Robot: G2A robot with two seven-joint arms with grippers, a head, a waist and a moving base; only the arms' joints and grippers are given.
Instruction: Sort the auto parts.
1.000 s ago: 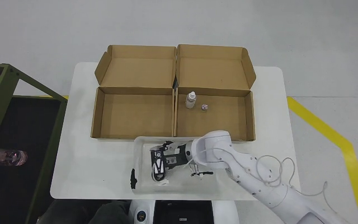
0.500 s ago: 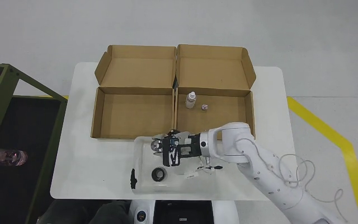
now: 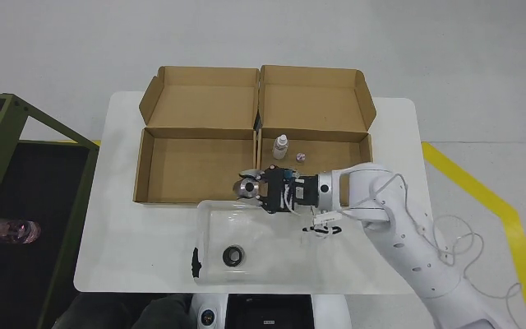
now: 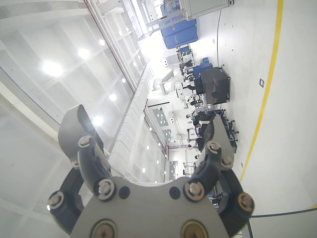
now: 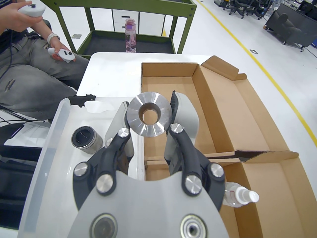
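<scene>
My right gripper point(image 5: 148, 117) is shut on a silver metal ring point(image 5: 148, 117) with a centre hole, held above the near wall of the left cardboard box point(image 3: 197, 169). From above, the same right gripper point(image 3: 251, 188) holds the ring point(image 3: 245, 188) between the clear bin point(image 3: 271, 271) and that box. A dark cylindrical bearing point(image 3: 233, 256) lies in the bin, also seen as the bearing point(image 5: 86, 139). The right cardboard box point(image 3: 329, 169) holds a small white spray bottle point(image 3: 281, 146) and a small round part point(image 3: 301, 156). My left gripper point(image 4: 148, 130) is raised toward the hall ceiling, fingers apart and empty.
Both boxes have lids folded back at the far side. A black torn scrap point(image 3: 196, 265) hangs on the bin's left rim. A green cart point(image 5: 118, 13) with a pink bottle stands off the table's left, beside a seated person holding controllers.
The right gripper lifted the silver ring out of the bin and carried it toward the left box's near wall. The bearing stayed in the bin.
</scene>
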